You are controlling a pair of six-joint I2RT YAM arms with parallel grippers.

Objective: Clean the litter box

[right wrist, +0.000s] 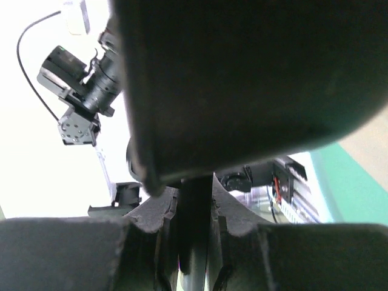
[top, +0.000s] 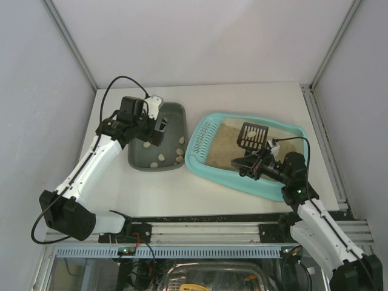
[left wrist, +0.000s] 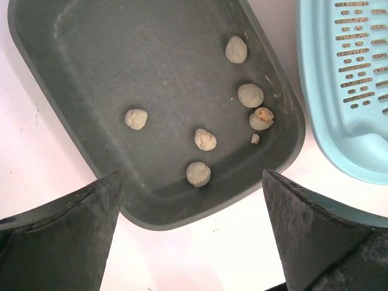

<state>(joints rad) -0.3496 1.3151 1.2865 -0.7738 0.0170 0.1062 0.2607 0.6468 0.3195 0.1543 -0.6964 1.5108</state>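
The light-turquoise litter box (top: 202, 162) lies right of centre, with beige litter (top: 230, 144) in it and its slotted end (left wrist: 357, 66) toward the left. My right gripper (top: 255, 162) hangs over its near side, shut on the handle (right wrist: 194, 236) of a black slotted scoop (top: 251, 136). The scoop head is over the litter, and its dark underside (right wrist: 242, 73) fills the right wrist view. My left gripper (left wrist: 191, 176) is open and holds nothing, hovering over the near end of a dark grey tray (left wrist: 91, 73).
Several pale round clumps (left wrist: 250, 95) lie in the dark grey tray (top: 173, 113), which sits just left of the litter box. White walls enclose the table at the back and sides. A metal rail (top: 242, 227) runs along the near edge.
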